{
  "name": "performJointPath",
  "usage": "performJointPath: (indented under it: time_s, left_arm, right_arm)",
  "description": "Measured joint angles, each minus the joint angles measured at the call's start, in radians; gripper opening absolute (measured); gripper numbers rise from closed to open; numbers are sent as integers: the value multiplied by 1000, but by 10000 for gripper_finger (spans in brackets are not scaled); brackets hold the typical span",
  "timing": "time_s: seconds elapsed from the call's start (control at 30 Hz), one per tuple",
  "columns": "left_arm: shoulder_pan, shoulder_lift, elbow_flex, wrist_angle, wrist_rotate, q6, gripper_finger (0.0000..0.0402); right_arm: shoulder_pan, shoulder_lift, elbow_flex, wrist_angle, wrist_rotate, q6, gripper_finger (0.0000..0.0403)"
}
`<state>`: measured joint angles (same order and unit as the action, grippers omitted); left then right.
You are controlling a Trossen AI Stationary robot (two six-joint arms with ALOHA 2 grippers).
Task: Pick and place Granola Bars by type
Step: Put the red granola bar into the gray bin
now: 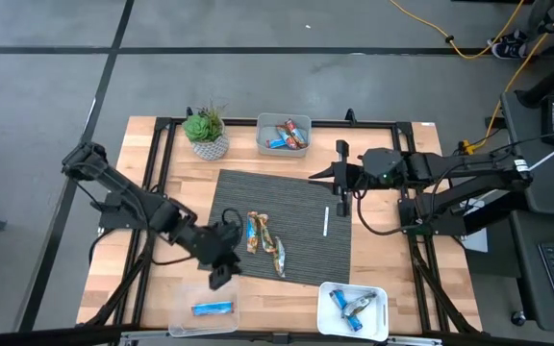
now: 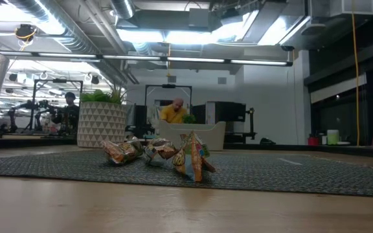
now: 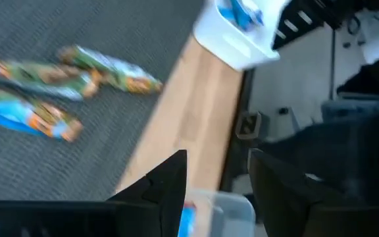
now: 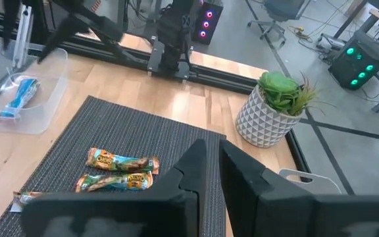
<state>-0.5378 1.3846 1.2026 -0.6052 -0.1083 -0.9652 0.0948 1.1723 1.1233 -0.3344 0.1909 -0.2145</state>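
Observation:
Three granola bars with orange, blue and green wrappers lie flat mid-mat (image 1: pixel 263 240), (image 2: pixel 190 158), (image 4: pixel 120 161), (image 3: pixel 107 69). One blue bar (image 1: pixel 212 308) lies in the clear bin (image 1: pixel 183 317) at the near edge. My left gripper (image 1: pixel 221 271), (image 3: pixel 219 178) hovers open and empty over the mat's near-left corner, just above that bin (image 3: pixel 235 207). My right gripper (image 1: pixel 314 176), (image 4: pixel 220 161) is shut and empty above the mat's far-right part. Neither gripper shows in the low view.
A far bin (image 1: pixel 262 125) holds red-and-blue bars. A white near-right bin (image 1: pixel 381 294), (image 3: pixel 226 46) holds blue bars. A potted plant (image 1: pixel 206 133), (image 4: pixel 272 108) stands at the far left. A thin white stick (image 1: pixel 326 221) lies on the mat's right part. People show in the room behind.

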Motion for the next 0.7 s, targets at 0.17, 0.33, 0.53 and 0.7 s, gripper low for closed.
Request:
performJointPath:
  time_s: [0.17, 0.33, 0.53, 0.7]
  left_arm:
    - [103, 0, 0, -1, -5, 79, 150]
    - [187, 0, 0, -9, -50, 165, 150]
    - [270, 15, -1, -82, -193, 147, 150]
    - [356, 69, -2, -133, -137, 124, 150]
  right_arm:
    - [0, 2, 0, 0, 0, -1, 46]
    - [0, 2, 0, 0, 0, -2, 46]
    - [0, 2, 0, -1, 0, -4, 46]
    - [0, 2, 0, -14, 0, -11, 46]
